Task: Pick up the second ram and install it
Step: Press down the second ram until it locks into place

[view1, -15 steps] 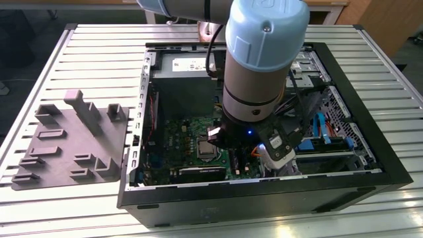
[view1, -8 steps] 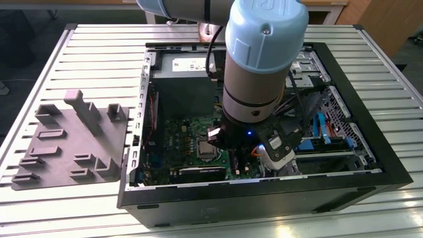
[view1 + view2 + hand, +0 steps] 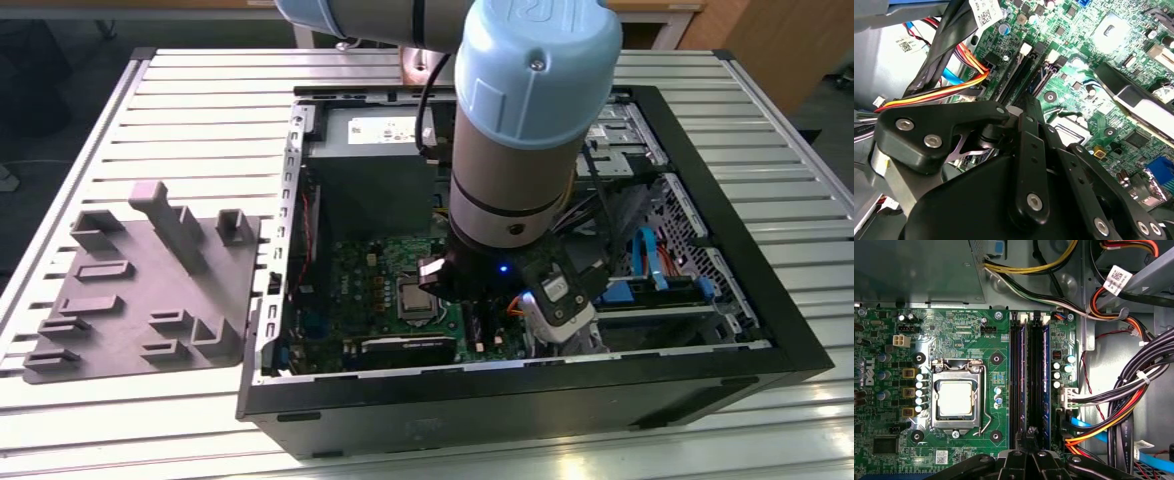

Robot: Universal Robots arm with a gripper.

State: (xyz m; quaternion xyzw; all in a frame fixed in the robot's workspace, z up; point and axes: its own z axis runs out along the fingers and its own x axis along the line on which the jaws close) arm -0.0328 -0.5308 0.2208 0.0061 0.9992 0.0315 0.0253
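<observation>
End effector (image 3: 1030, 439) is being held over motherboard (image 3: 954, 335) memory slots (image 3: 1029, 375), fingers together, holding nothing.

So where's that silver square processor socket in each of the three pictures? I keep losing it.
Exterior view: the processor socket sits inside the computer case, just to the exterior view's left of the arm.
First wrist view: the socket is beside the long black slots, apart from them.
Second wrist view: the socket is seen at a slant, again near the slots.
Shared landmark: the green board under it.
</observation>
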